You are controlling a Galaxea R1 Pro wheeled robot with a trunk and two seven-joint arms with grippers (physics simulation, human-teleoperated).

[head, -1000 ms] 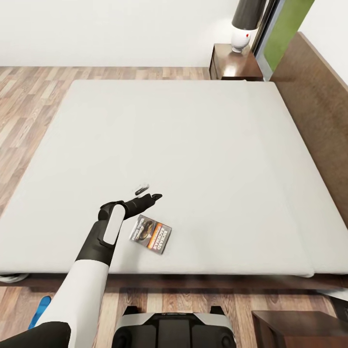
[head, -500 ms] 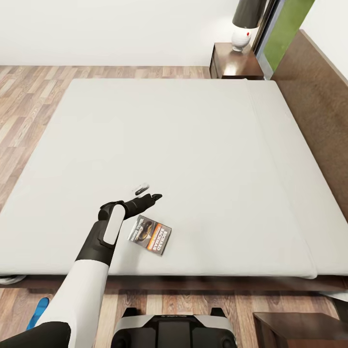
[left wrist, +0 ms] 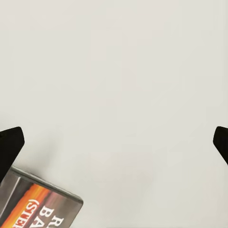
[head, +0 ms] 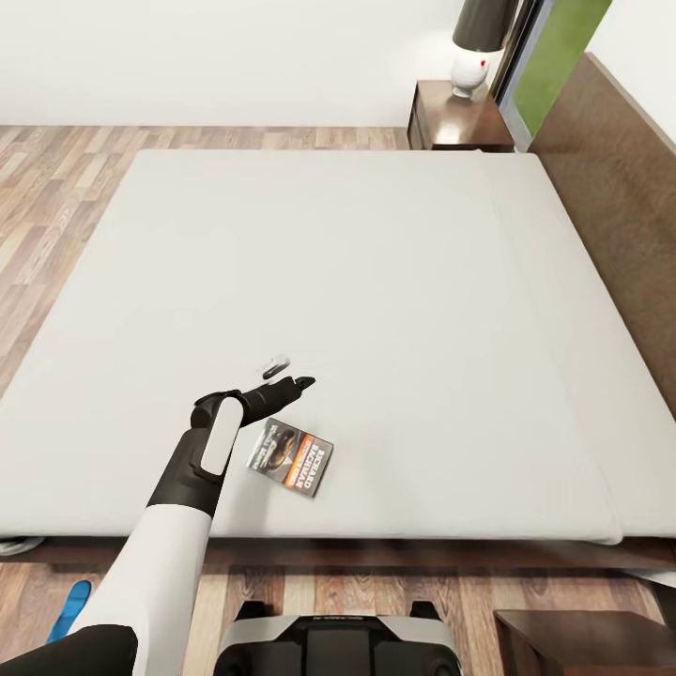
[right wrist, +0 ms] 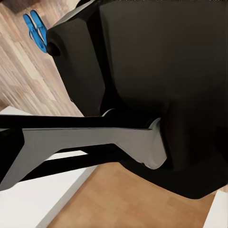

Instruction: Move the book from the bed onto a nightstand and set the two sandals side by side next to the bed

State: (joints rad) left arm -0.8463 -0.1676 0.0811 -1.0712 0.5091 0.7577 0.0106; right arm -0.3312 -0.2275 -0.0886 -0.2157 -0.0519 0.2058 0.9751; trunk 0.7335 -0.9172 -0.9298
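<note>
book: lies flat on the bed near its front edge, cover up, orange band showing; nothing has hold of it.
left gripper: hovers over the mattress just beyond the book's far corner, fingers spread wide with nothing between them.
right gripper: can't tell how it stands; its wrist view is taken up by dark robot body.
step in hand: looks like the reach for the book, first half of the job; book not yet picked up.
next move: i'd say the gripper needs to pull back toward the book and drop so the fingers straddle an edge; the book is thin and flat on soft mattress, so catching an edge could be fiddly.
nightstand: stands beside the far corner of the bed, by the headboard, with a lamp on it; well apart from the book.
sandals: the right wrist view catches both blue soles close together on the wood floor; the head view shows just a blue tip by the bed's near left corner.
left wrist view: shows the book's corner close by one fingertip.
</note>
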